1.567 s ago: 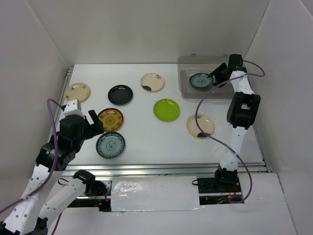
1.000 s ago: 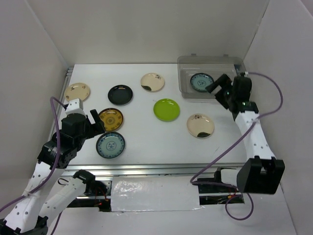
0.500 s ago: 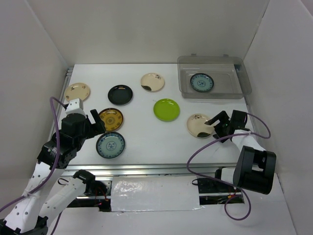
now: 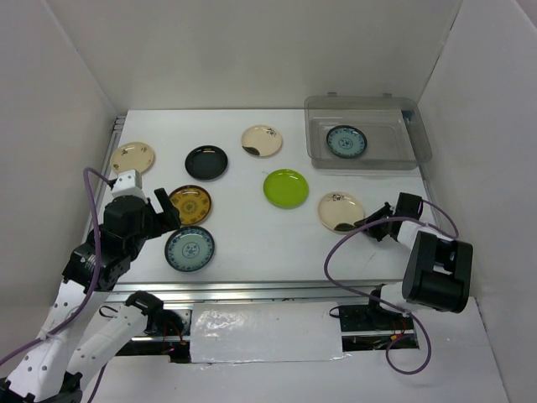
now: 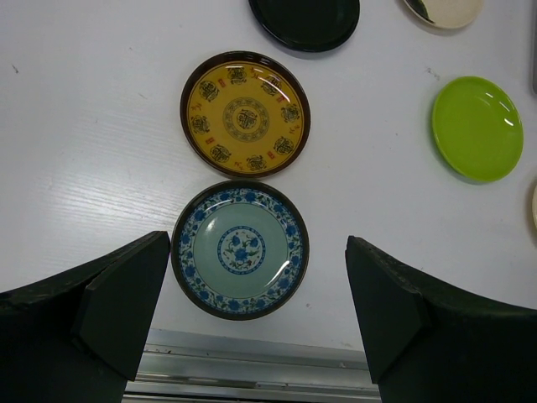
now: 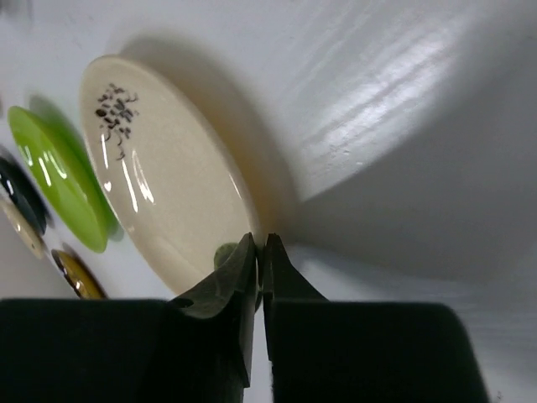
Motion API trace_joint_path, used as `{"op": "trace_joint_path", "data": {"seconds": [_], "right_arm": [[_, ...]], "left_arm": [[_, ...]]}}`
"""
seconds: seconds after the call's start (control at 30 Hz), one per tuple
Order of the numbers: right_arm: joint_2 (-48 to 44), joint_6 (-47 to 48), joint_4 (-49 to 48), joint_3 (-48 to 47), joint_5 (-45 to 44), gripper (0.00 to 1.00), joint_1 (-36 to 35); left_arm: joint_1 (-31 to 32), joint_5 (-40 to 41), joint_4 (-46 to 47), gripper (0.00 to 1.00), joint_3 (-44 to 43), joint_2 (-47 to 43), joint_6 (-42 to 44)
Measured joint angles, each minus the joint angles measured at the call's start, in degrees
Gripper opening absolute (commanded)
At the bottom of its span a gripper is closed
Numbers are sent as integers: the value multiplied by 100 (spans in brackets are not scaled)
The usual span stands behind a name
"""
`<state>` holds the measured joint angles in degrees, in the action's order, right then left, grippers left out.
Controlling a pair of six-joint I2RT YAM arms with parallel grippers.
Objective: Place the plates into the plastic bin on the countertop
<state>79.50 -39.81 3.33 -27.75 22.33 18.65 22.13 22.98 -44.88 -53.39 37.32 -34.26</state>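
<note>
My right gripper [image 4: 370, 225] [image 6: 262, 243] is shut on the near right rim of a cream plate [image 4: 340, 210] [image 6: 159, 193] with dark marks, low over the countertop [image 4: 252, 252]. The plastic bin [image 4: 419, 143] at the back right holds one teal plate [image 4: 346, 141]. My left gripper [image 4: 158, 211] [image 5: 258, 245] hangs open above a second teal plate [image 4: 190, 248] [image 5: 241, 249], its fingers wide on either side and not touching. The mustard plate [image 4: 189, 204] [image 5: 245, 113] lies just beyond it.
A lime green plate [image 4: 286, 188] [image 6: 59, 176], a black plate [image 4: 206, 162] and two more cream plates [image 4: 262, 141] [image 4: 132, 157] lie spread over the countertop. White panels wall the left, back and right. A metal rail [image 4: 277, 290] runs along the near edge.
My right arm swung back from the bin down to the cream plate, and its gripper closed on the rim. The plate shifted slightly left. The left arm stayed still.
</note>
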Motion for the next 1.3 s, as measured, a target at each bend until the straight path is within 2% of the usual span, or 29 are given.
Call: {"op": "trace_joint_path", "data": {"seconds": [0.03, 0.2, 0.27, 0.37, 0.47, 0.57, 0.67, 0.83, 1.07, 1.17, 1.3], "right_arm": [[0, -2, -50, 0, 72, 0, 0], [-111, 7, -111, 15, 164, 0, -4], [-433, 17, 85, 46, 94, 0, -55], [-1443, 26, 715, -7, -199, 0, -280], [-2210, 13, 1246, -476, -214, 0, -393], [-2267, -35, 1547, -1440, -197, 0, -422], [-1668, -76, 1685, -2675, -210, 0, -492], [675, -9, 1790, -5322, -201, 0, -546], [3727, 280, 2581, -8142, -481, 0, -516], [4594, 391, 2885, -8937, -490, 0, -487], [5202, 468, 3106, -9265, -474, 0, -472]], "left_arm": [[0, 0, -4, 99, 7, -13, 0], [0, 0, -2, 99, 15, -52, 0], [0, -2, -2, 99, 15, -48, 0], [0, -7, -2, 99, 15, -48, 0], [0, -7, -2, 99, 15, -66, 0], [0, -7, -2, 99, 15, -116, 0], [0, -7, 0, 99, 15, -157, 0], [0, -20, 0, 99, 15, -109, 2], [0, -35, 2, 99, 17, -83, 2], [0, -50, 9, 99, 31, -85, 11], [0, -87, 13, 99, 31, -79, 96]]}}
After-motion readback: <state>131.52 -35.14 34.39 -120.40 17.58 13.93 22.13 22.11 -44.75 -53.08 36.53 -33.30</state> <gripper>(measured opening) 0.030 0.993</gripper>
